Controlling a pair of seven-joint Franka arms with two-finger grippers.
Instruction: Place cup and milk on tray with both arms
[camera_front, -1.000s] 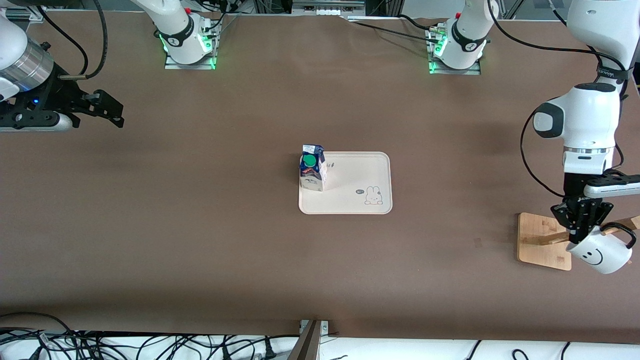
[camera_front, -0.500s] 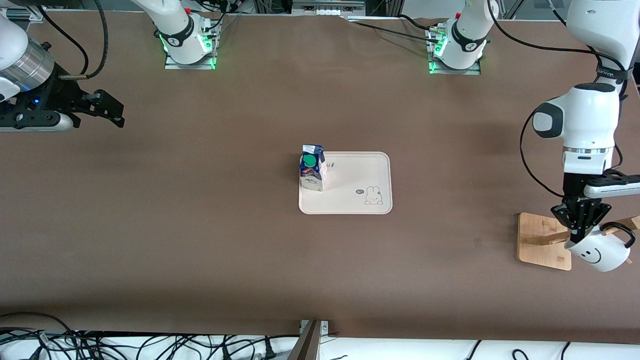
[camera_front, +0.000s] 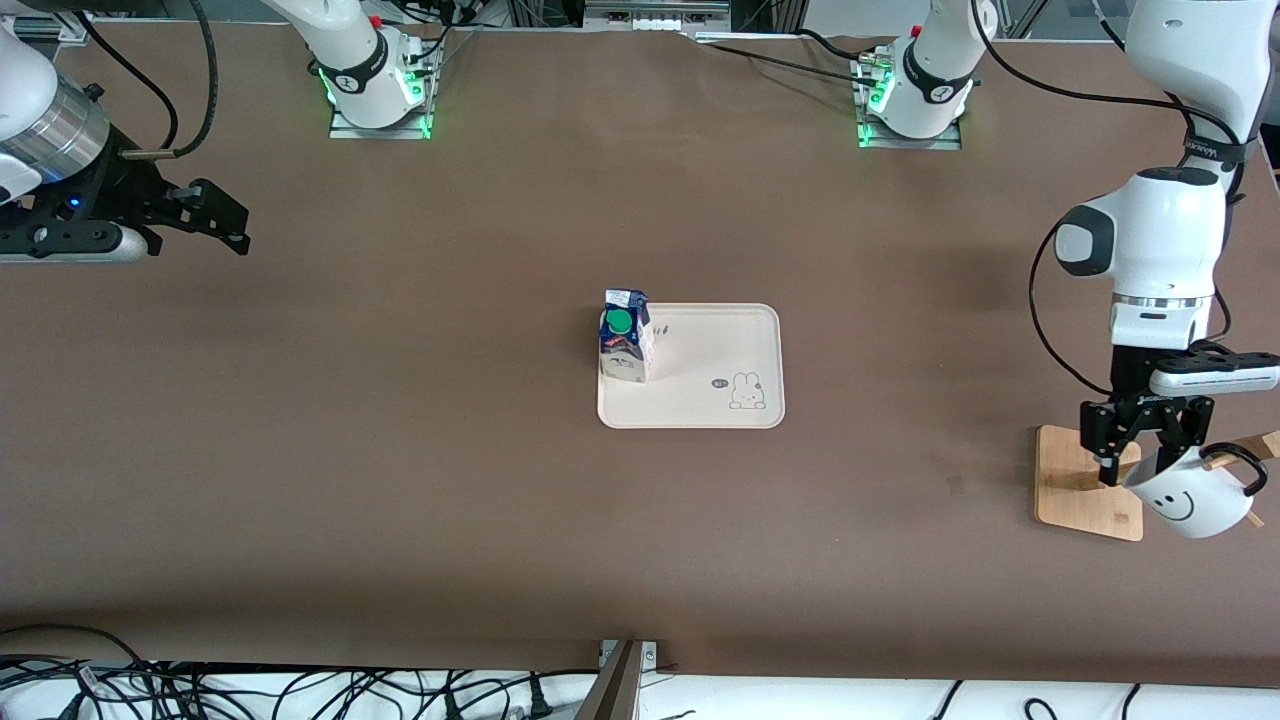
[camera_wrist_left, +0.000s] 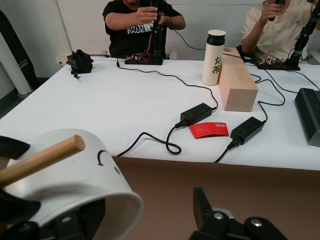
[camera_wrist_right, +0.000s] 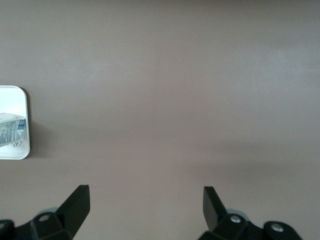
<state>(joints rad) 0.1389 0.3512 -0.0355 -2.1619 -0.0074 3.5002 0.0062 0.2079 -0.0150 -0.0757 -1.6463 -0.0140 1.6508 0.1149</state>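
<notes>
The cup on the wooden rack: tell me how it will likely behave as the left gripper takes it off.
The cup looks glazed and rigid, so probably slippery and breakable if dropped. It hangs tilted on a wooden peg, so it may swing or snag as it slides off. The left gripper stands open around its rim, an off-centre hold likely to let it tip.

tray (camera_front: 700, 395) mid-counter (camera_front: 400, 450) | milk (camera_front: 624, 340) on tray, at its corner toward right arm's end, farther from front camera | rack (camera_front: 1085, 480) well apart from tray, toward left arm's end | cup (camera_front: 1190, 500) hangs on rack peg (camera_wrist_left: 42, 159), above counter
</notes>
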